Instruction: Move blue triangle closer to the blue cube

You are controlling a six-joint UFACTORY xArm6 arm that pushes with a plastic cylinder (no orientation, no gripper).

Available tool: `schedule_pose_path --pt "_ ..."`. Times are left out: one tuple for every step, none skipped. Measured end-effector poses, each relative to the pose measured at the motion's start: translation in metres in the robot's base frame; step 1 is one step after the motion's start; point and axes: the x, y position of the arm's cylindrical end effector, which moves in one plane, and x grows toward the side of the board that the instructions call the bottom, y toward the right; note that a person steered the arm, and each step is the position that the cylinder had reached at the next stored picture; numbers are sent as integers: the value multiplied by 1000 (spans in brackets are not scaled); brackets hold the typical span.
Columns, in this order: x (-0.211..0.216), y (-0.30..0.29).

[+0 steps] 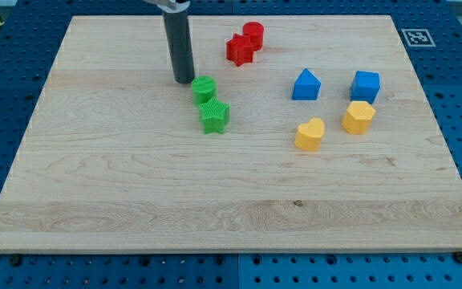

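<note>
The blue triangle lies right of the board's middle, toward the view's top. The blue cube sits a short gap to its right, not touching it. My tip rests on the board well to the left of the blue triangle, just up and left of the green cylinder. The dark rod rises from the tip to the view's top edge.
A green star touches the green cylinder from below. A red star and a red cylinder sit together near the top. A yellow heart and a yellow hexagon lie below the blue blocks. The wooden board lies on a blue perforated table.
</note>
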Motion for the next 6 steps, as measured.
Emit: schedule_pose_path --pt "22 25" --pt "54 50" --pt "27 64" --pt "5 79" --pt "5 115" --pt "5 160"
